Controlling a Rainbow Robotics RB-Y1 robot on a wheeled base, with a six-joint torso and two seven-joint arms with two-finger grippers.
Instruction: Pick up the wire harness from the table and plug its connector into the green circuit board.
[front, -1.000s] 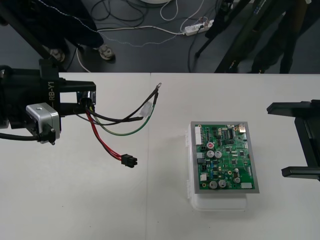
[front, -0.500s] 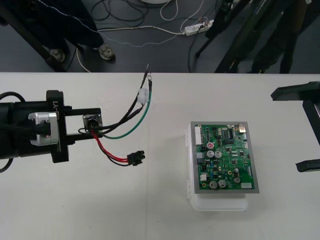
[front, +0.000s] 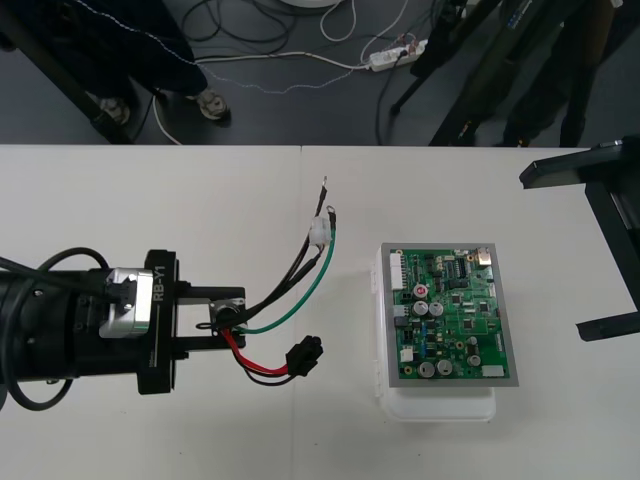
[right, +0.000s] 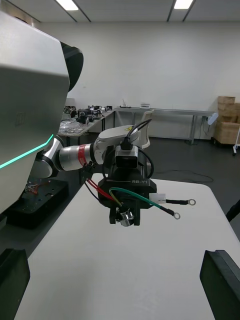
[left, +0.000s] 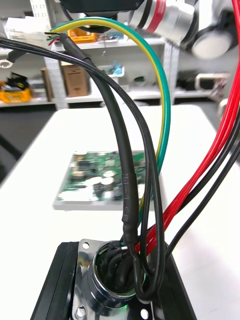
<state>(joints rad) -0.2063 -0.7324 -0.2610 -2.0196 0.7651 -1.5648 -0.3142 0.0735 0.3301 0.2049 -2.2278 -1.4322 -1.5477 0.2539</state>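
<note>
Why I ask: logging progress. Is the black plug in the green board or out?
Out. The black plug hangs clear of the green circuit board, with the left pincer shut on the socket.

Even, diffuse light falls from overhead onto the tabletop (front: 200, 200), which is bright and pale out to its edges, with no hard shadows. Only a faint, soft shade edges the white base (front: 440, 405). The floor (front: 300, 110) beyond the far edge is dim. The left gripper (front: 228, 318) is a dark mass with little detail, though the silver block behind it catches a highlight. Seen from the left wrist, the harness (front: 303, 355) socket (left: 107, 280) glints at its flange, and the board (left: 100, 175) behind the wires is out of focus
</note>
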